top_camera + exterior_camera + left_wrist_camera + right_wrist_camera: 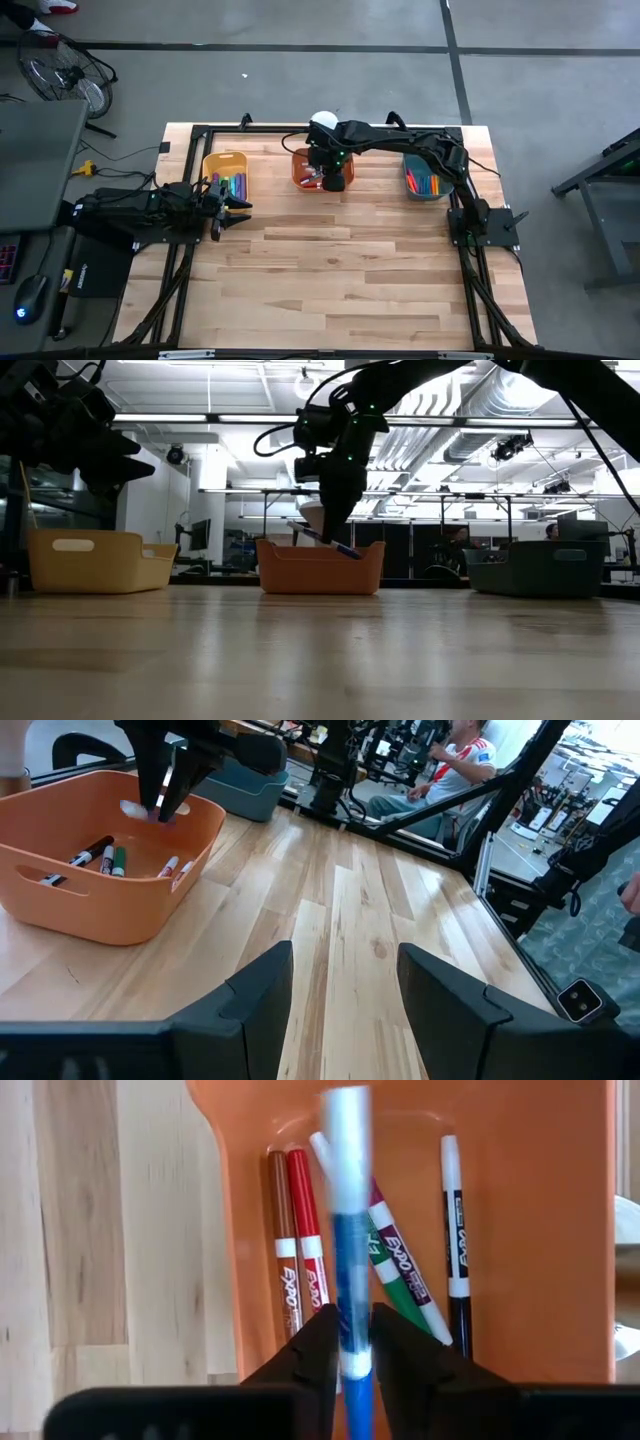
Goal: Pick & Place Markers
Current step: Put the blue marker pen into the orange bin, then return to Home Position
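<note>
Wooden surface (340, 270), three bins along the far edge, right arm over the middle one.

Right claw (350, 1342) pinches a blue-and-white marker (348, 1230) at mid-barrel above the orange bin (540, 1230), where other markers lie. It looks light, stiff and slick; a mid-barrel hold should suit. Left claw (342, 990) waits spread near the yellow bin (225, 172).

"expo" on markers (300, 1230) in orange bin (520, 1230).

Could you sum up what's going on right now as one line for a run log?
right gripper: over orange bin, blue marker between fingers | left gripper: open, waiting beside yellow bin | teal bin: untouched
</note>
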Robot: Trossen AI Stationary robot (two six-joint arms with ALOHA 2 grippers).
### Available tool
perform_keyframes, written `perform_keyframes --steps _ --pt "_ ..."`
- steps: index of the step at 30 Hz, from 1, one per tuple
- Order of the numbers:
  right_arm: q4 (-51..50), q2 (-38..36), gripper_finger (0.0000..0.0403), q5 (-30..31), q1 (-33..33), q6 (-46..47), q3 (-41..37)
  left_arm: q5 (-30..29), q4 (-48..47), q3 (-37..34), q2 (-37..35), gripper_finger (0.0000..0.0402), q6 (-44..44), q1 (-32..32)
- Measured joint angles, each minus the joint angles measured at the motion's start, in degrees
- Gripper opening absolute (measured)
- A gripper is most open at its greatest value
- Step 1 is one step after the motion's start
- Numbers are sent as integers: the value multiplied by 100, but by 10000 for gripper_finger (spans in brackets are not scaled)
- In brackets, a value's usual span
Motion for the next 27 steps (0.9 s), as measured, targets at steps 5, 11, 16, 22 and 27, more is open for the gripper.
perform_keyframes --steps 5,11,16,22,27 --pt "12 0 55 -16 7 5 -2 0 0 0 -2 178 0 0" --pt "13 -116 57 -48 48 69 -10 0 0 0 -1 178 0 0" --pt "-85 -566 64 -314 72 314 -31 0 0 0 -2 178 0 0" --pt "-411 -1298 26 -531 176 456 -22 0 0 0 0 179 0 0" --pt "-541 -1840 6 -507 496 577 -17 0 0 0 0 178 0 0"
